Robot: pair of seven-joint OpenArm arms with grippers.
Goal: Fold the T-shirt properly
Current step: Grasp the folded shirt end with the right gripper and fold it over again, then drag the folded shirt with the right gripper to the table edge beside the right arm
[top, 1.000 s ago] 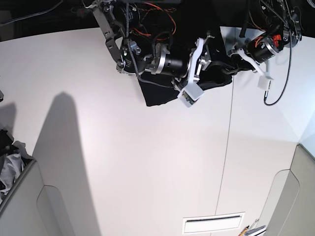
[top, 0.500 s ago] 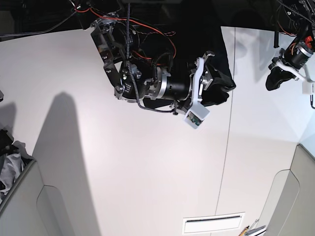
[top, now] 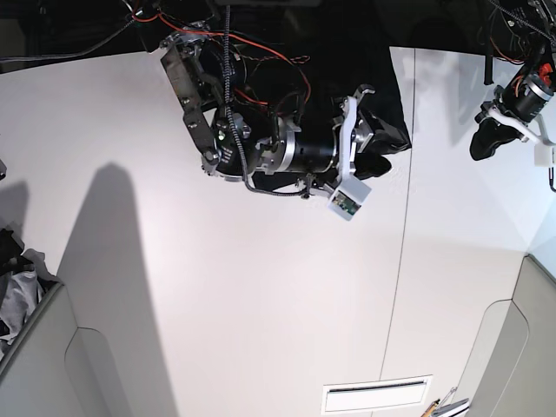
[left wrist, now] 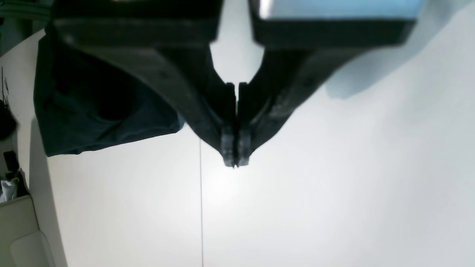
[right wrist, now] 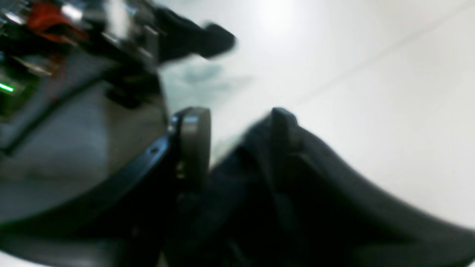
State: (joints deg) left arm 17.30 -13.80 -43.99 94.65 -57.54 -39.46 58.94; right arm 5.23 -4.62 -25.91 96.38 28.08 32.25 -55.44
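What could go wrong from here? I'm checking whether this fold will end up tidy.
1. The right gripper sits over the edge of the black T-shirt; its jaws look partly apart, so it may catch only a loose bunch.
2. The left gripper is shut on nothing, off to the side over bare table, so one-sided handling could skew the shirt.

Wide bare desk (top: 261, 304) lay open ahead. Blocked only at far edge by T-shirt (top: 387, 104) and cloth pile (top: 17, 295) at left.
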